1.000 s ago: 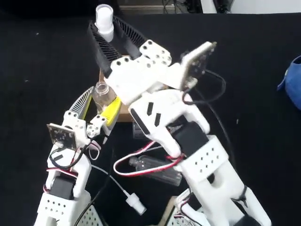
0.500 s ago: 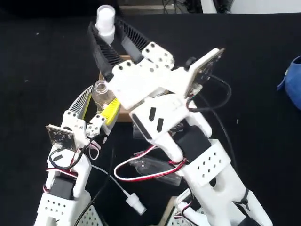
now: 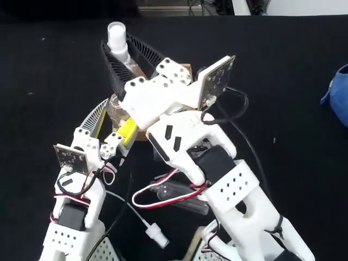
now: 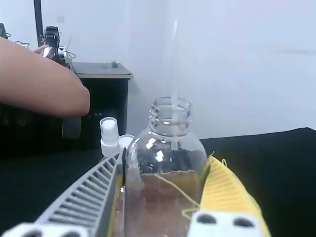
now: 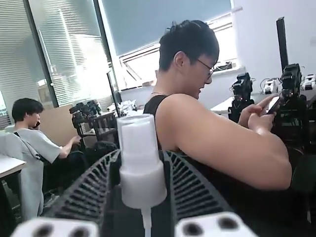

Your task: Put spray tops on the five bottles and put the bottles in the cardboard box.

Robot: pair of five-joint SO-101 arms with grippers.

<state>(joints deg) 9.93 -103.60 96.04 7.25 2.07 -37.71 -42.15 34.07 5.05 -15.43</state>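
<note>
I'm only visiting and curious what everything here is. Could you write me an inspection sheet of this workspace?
Surface: black table.
Job's things: open bottle upright; spray top held above it; second bottle lying down; loose spray top with tube; cardboard box beneath the arms.
Clutter: blue object on the table.
Grippers: left gripper shut on the open bottle; right gripper shut on the spray top.
Cables: red and white wires; black cable.
Surroundings: window blinds behind.

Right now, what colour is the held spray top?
White plastic spray top, clearest in the right wrist view.
</note>
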